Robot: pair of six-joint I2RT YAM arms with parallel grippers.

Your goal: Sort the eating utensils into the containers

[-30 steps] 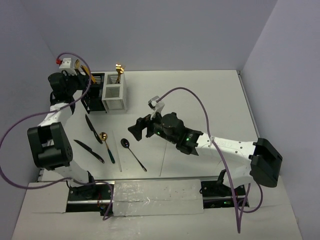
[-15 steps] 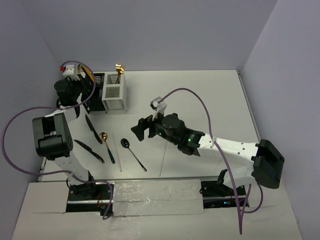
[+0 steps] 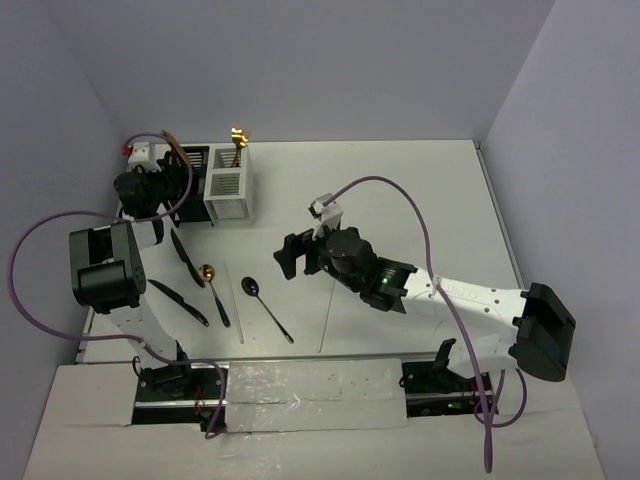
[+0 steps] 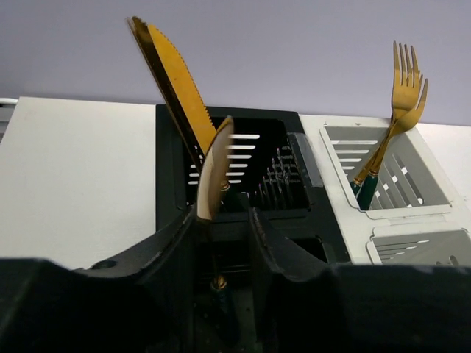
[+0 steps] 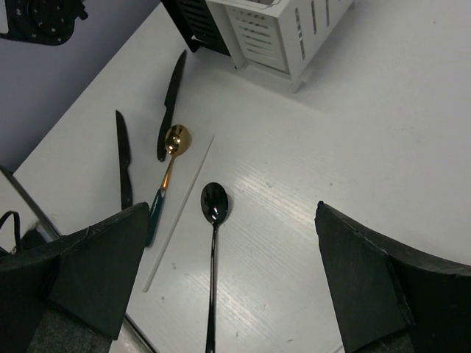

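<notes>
My left gripper point(image 3: 160, 185) point(image 4: 223, 220) is at the near left edge of the black caddy point(image 3: 192, 185) point(image 4: 272, 173), letting go of a gold knife point(image 4: 213, 173) whose handle runs down between the fingers point(image 4: 184, 243). A second gold serrated knife point(image 4: 173, 81) point(image 3: 175, 150) slants up just behind it. Gold forks point(image 3: 238, 140) point(image 4: 401, 88) stand in the white caddy point(image 3: 228, 190) point(image 4: 434, 206). My right gripper point(image 3: 290, 252) point(image 5: 232, 220) is open and empty above the table, over a black spoon point(image 3: 265, 305) point(image 5: 214, 204).
On the table left of the black spoon lie a gold spoon with a green handle point(image 3: 212, 290) point(image 5: 175, 137), two black knives point(image 3: 182, 255) point(image 3: 178, 300) and a white stick point(image 5: 180, 213). Another white stick point(image 3: 325, 310) lies under the right arm. The left wall is close to the caddies.
My left gripper has moved down at the black caddy, with the gold knife. My right gripper has shifted slightly right and stays open.
</notes>
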